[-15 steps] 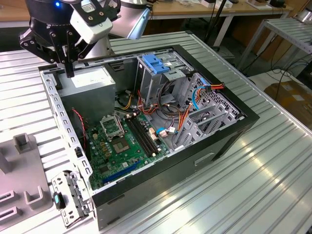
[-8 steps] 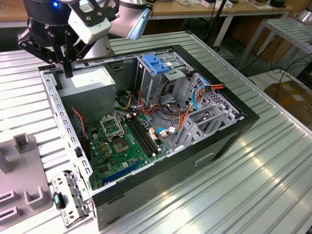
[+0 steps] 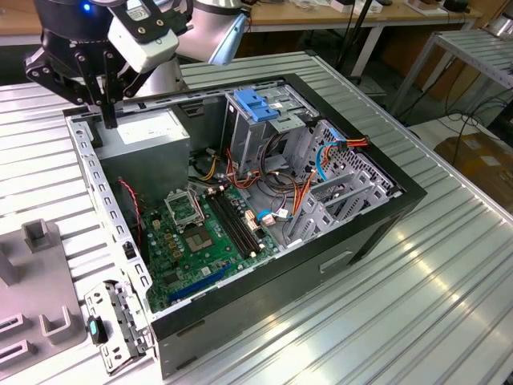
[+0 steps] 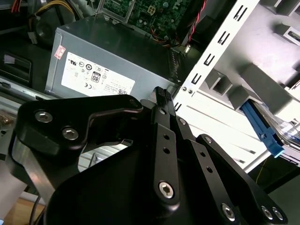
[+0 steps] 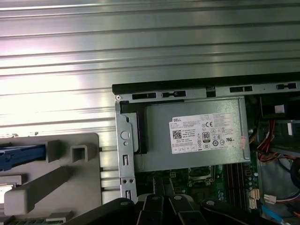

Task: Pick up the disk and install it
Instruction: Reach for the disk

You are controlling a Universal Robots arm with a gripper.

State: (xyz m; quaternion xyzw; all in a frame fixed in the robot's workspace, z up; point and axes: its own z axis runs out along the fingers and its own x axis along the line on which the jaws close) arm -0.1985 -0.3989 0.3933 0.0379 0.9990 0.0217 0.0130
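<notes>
One disk shows the blue end of its carrier frame in both wrist views. It lies in a grey holder on the ribbed desk, just beside the open computer case. My fingers are clenched together with nothing between them. They hang over the case's corner by the grey power supply, apart from the disk.
</notes>
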